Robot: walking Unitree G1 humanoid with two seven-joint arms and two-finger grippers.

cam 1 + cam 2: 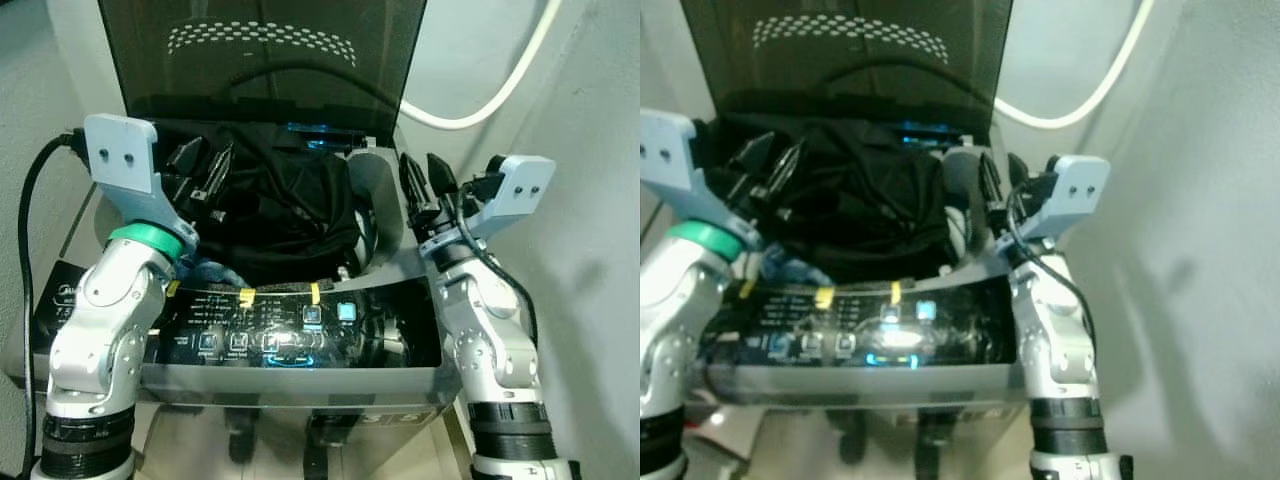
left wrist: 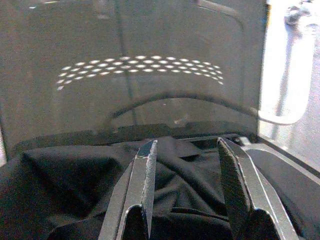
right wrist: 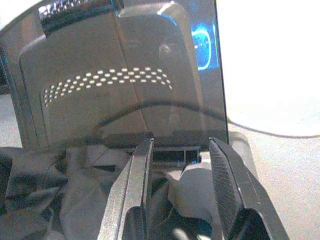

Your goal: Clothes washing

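A top-loading washing machine (image 1: 300, 375) stands before me with its dark tinted lid (image 1: 260, 55) raised upright. Black clothes (image 1: 285, 205) are heaped in the drum, rising to the rim. My left gripper (image 1: 205, 170) hovers open over the left side of the heap, and its fingers (image 2: 145, 180) point across the black clothes (image 2: 75, 175) toward the lid. Over the drum's right rim my right gripper (image 1: 425, 185) is open and holds nothing. Its fingers (image 3: 135, 190) point at the lid (image 3: 115, 85), above the crumpled cloth (image 3: 65, 190).
The lit control panel (image 1: 275, 325) runs along the machine's front edge, with three yellow tape strips (image 1: 246, 296). A white hose (image 1: 490, 95) curves along the wall behind. A white wall (image 1: 1200, 250) stands close on the right. A black cable (image 1: 28, 260) hangs beside my left arm.
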